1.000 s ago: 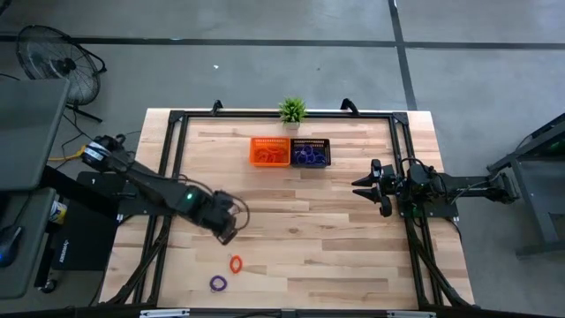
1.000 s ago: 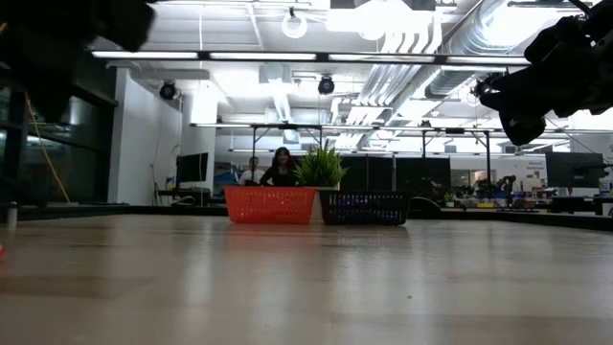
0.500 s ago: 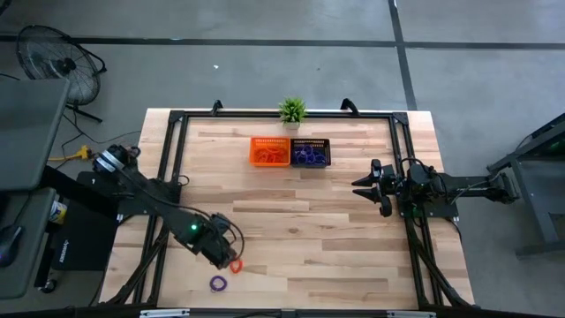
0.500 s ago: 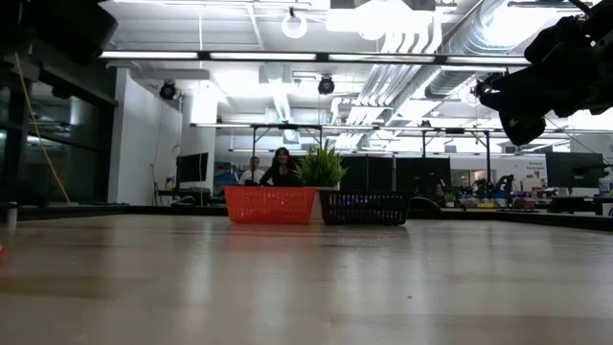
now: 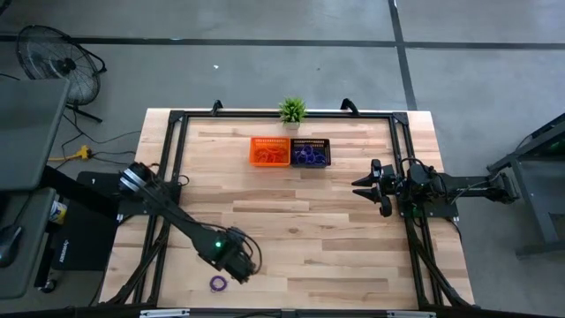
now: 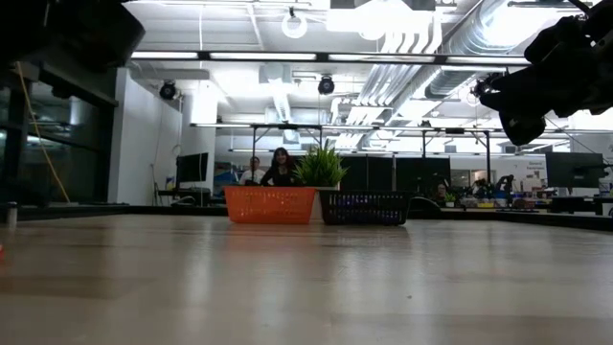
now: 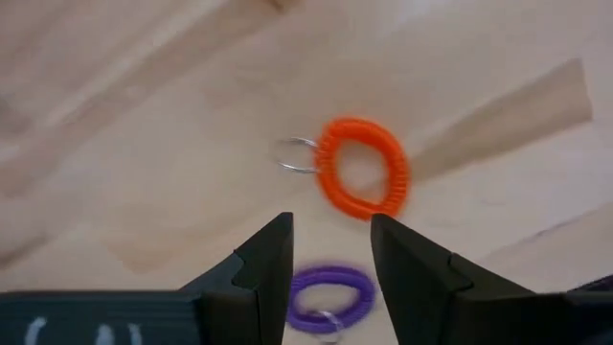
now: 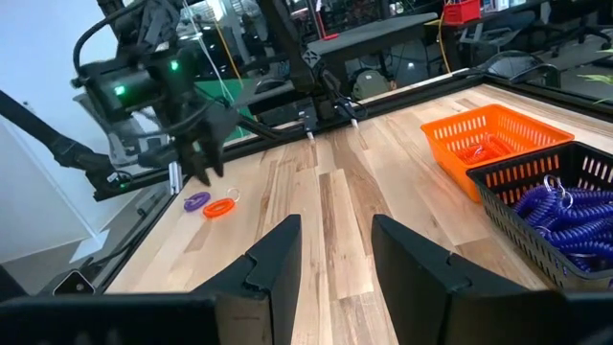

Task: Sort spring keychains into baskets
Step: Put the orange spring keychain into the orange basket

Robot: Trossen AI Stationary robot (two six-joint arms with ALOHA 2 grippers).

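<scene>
No text, label, brand, number or sign can be read in any view. Pale marks show on the dark housing at the edge of the left wrist view, but they are too blurred to make out.

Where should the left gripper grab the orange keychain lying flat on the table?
Come straight down with the open left gripper and pinch across one side of the orange keychain's coiled band, one finger inside the loop. It lies flat, apart from the purple keychain, so avoid the thin metal ring.
</scene>
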